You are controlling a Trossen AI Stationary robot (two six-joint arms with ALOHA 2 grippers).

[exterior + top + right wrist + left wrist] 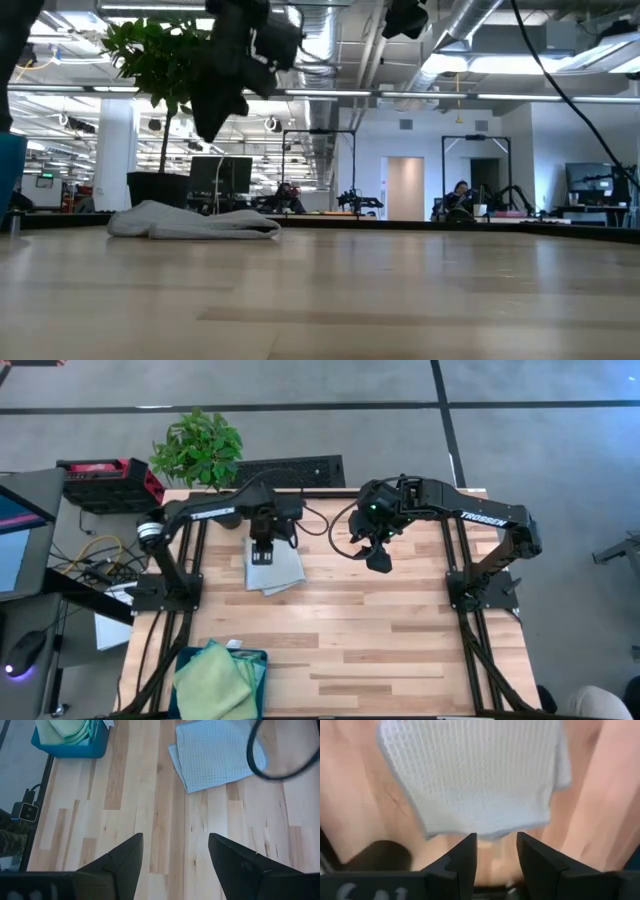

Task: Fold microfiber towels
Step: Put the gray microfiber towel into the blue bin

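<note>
One folded towel [272, 568] lies under the left gripper [496, 851] (parted, empty). The high and right wrist views show the bin [188, 660]; the right gripper [175, 852] gapes over the wood table [400, 630].

A pale butcher-block table [400, 630] of light wood strips carries everything. A folded pale towel [273, 568] lies flat on it, far and to the left. At the near left corner sits a dark teal bin [190, 657] holding green cloths [215, 680].
</note>
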